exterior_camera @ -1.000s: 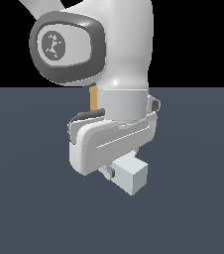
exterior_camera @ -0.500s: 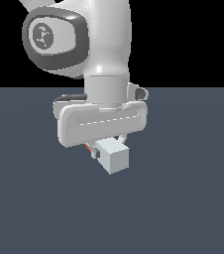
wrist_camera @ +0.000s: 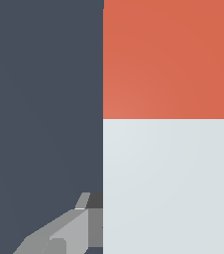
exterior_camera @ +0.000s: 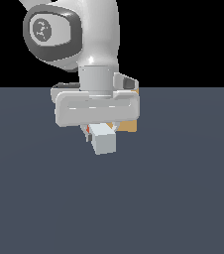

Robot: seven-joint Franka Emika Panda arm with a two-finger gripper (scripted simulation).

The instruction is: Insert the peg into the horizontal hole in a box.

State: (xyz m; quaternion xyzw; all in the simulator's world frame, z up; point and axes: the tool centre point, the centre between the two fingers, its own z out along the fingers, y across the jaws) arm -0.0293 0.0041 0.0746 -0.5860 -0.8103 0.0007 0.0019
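Holding peg point(exterior_camera: 104, 140) in closed gripper point(exterior_camera: 100, 133), we see pale end face toward exterior camera. Box point(exterior_camera: 129, 124) peeks behind hand at 3 o'clock; wrist view lacks it, shows orange section point(wrist_camera: 168, 59). No legible writing. Since earlier frame, arm shifted toward exterior view's left.

Box point(exterior_camera: 129, 125) mostly behind arm

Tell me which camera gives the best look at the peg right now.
The wrist view: the peg fills much of the frame, its orange-red and pale grey-white sections plainly visible. The exterior view shows only the peg's pale end face below the gripper, with a sliver of red beside it.
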